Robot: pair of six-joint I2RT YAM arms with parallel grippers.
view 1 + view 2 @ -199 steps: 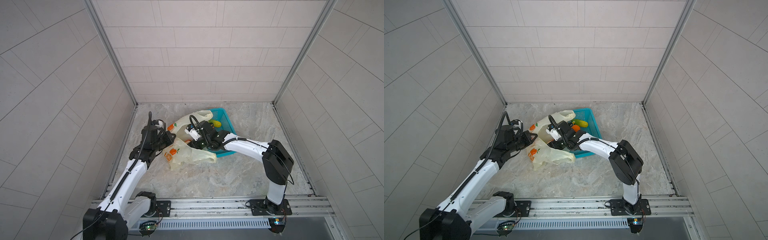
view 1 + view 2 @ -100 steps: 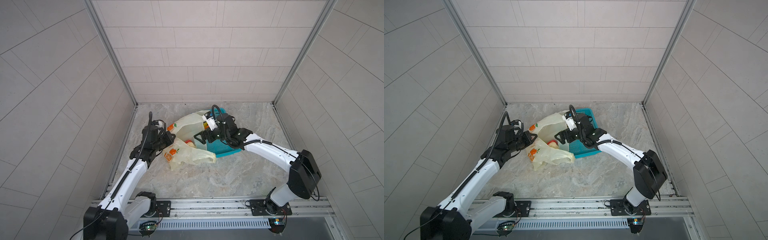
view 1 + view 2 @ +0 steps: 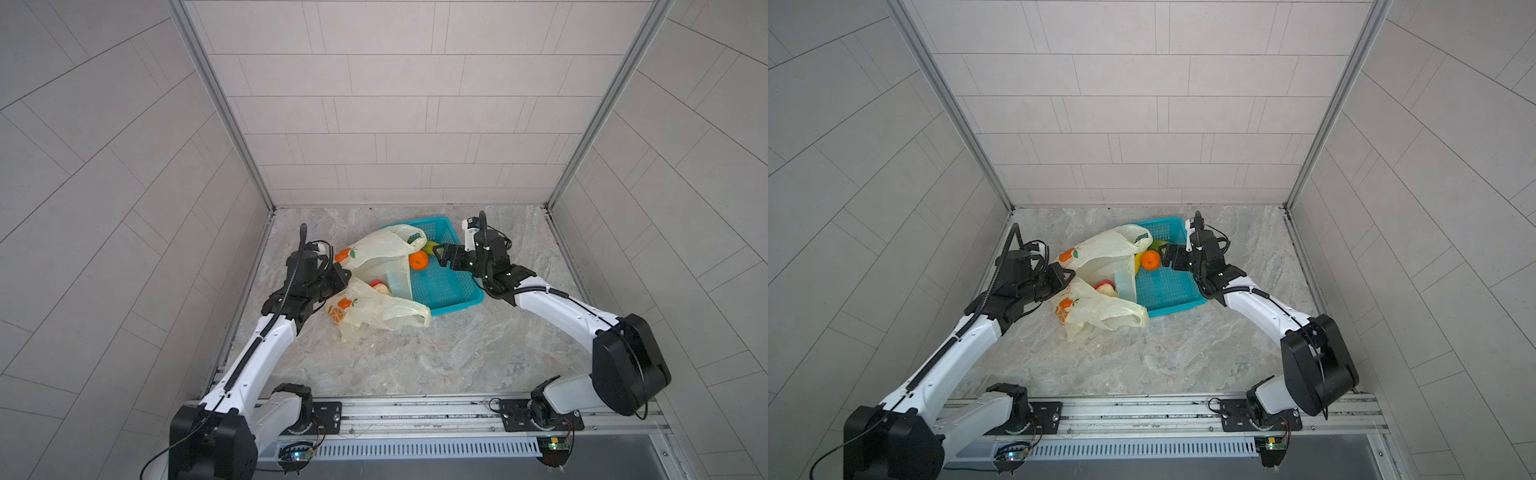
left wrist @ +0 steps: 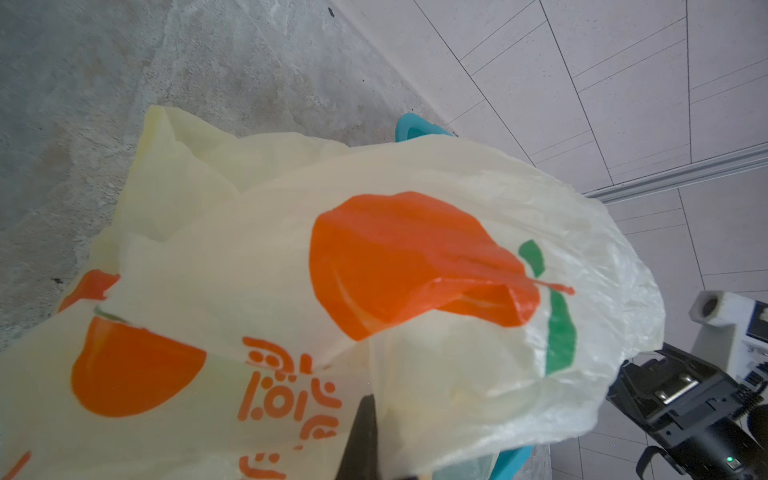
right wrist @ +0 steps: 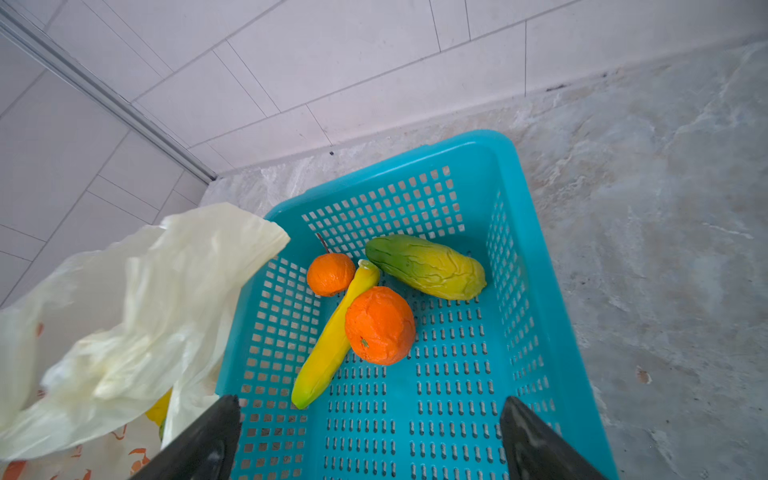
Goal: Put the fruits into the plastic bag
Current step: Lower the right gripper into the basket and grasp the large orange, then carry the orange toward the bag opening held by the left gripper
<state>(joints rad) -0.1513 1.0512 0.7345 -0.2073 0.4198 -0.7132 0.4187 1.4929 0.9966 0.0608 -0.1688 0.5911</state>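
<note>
Top views both show the teal basket (image 3: 451,291) mid-floor, so use it as your anchor. The plastic bag (image 3: 374,253) lies against the basket's left side. One flap is draped over the basket's far-left corner, and the mouth faces the basket.

Your left gripper (image 3: 340,276) is on the side of the bag away from the basket. Its jaws are closed on a fold of the bag and prop the mouth up. The left wrist view is nearly all bag film, so you can't tell how deep that hold goes.

Your right gripper (image 3: 439,254) hovers over the basket's far half with jaws wide apart and nothing between them. The right wrist view confirms this.

Four fruits sit in the basket's far-left part:
- The green-yellow fruit (image 5: 426,266) is nearest the basket's back wall.
- The banana (image 5: 332,345) lies diagonally.
- The large orange (image 5: 380,326) touches the banana.
- The small orange (image 5: 331,274) sits at the banana's tip.

A red fruit (image 3: 377,284) shows inside the bag, just left of the basket.

Step, my read: you're part-way through, with at least one fruit bagged and four to go, and you're lining up the next pick.

Next move, my read: take the large orange, since it's closest to the open jaws. Straddle it, descend and close. It may roll against the banana. Then carry it left over the basket rim into the bag mouth, and keep your left hold raised so the opening doesn't collapse.
</note>
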